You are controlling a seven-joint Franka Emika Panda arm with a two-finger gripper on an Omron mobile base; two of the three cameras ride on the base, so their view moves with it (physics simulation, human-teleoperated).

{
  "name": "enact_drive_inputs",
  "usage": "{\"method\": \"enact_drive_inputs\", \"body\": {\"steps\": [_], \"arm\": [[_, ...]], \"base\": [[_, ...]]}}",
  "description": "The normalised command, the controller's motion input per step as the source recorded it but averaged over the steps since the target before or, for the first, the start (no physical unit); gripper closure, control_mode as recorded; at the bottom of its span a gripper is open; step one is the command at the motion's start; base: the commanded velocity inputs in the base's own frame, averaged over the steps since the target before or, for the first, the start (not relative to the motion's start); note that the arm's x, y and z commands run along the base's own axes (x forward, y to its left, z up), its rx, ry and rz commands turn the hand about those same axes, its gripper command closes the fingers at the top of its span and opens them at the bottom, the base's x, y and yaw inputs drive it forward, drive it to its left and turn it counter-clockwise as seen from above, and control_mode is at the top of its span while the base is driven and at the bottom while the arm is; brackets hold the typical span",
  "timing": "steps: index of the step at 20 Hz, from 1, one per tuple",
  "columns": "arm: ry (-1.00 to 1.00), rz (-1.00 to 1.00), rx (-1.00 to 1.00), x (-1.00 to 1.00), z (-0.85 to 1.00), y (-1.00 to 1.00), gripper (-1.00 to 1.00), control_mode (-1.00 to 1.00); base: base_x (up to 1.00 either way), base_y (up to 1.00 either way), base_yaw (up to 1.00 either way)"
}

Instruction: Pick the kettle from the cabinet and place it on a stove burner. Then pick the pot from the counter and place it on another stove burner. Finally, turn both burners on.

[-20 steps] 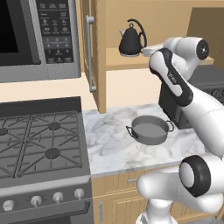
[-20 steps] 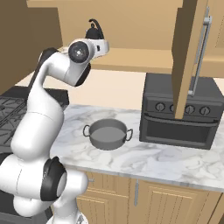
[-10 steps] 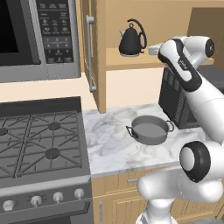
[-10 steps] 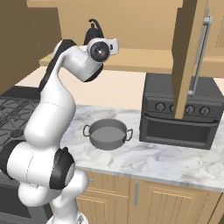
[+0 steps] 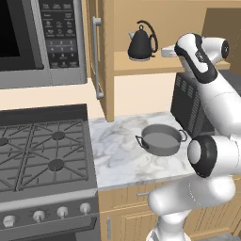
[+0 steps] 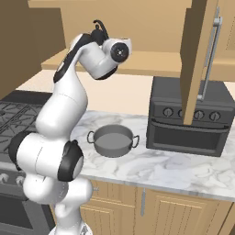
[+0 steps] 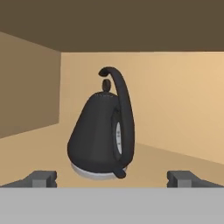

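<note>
Light-wood cabinetry lines this simulated kitchen, with a white marble counter [image 5: 117, 150] running between a grey gas range [image 5: 44, 155] on the left and a dark toaster oven [image 6: 188, 114] on the right. On the counter sits the pot [image 5: 162, 140], a shallow grey round one with two small black side handles, empty and upright, just to the left of the toaster oven. Above it the cabinet [image 5: 106, 56] stands with its door swung out, the long silver bar handle [image 5: 97, 56] showing on the door's edge. On the wooden shelf inside rests the kettle [image 5: 142, 42], glossy black and cone-shaped, upright on its thin silver base ring, its arched loop handle rising over the lid. The white arm reaches up to shelf level, its hand aimed into the cabinet toward the kettle. From the hand view the kettle [image 7: 103, 131] stands straight ahead, with the gripper [image 7: 116, 178] spread wide, one fingertip [image 7: 41, 178] to each side and nothing between them; the kettle lies beyond the tips, untouched. Four burners [image 5: 56, 164] on the range sit bare under black grates, with silver knobs [image 5: 61, 212] along the front
</note>
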Motion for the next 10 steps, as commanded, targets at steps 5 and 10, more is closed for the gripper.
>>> {"method": "enact_drive_inputs", "body": {"steps": [5, 10], "arm": [[0.0, 0.05, 0.0, 0.27, 0.0, -0.01, -1.0, -1.0], [0.0, 0.07, 0.0, 0.18, 0.0, 0.0, -1.0, -1.0]], "base": [[0.0, 0.0, 0.0], [0.0, 0.0, 0.0]]}}
